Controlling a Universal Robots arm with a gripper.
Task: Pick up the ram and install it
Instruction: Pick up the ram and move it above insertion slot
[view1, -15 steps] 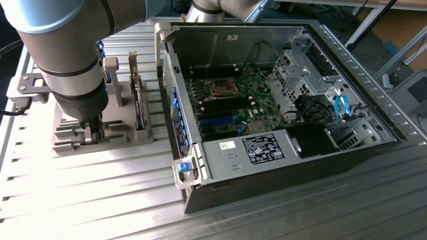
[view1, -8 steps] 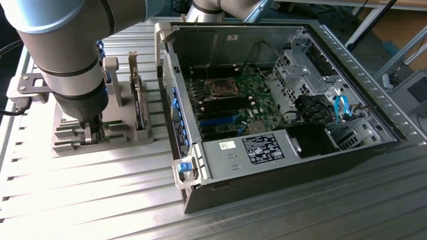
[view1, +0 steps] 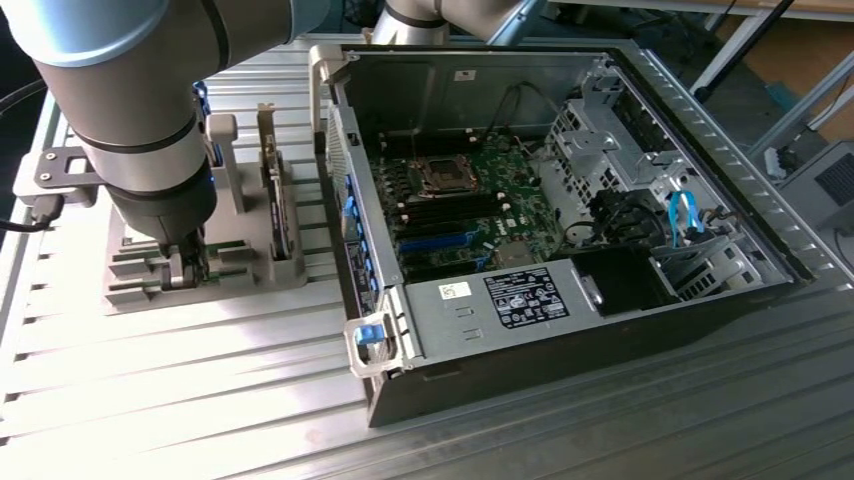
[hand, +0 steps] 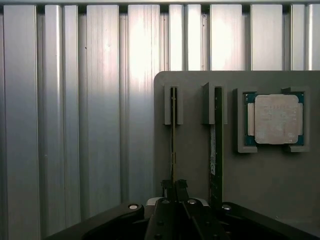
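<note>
Ram stick (hand: 173, 131) stands on edge in the grey holder (hand: 192, 160), at nine o'clock from the open computer case (view1: 441, 95), slotted upright so my gripper (hand: 173, 186) pinches its thin edge.
</note>
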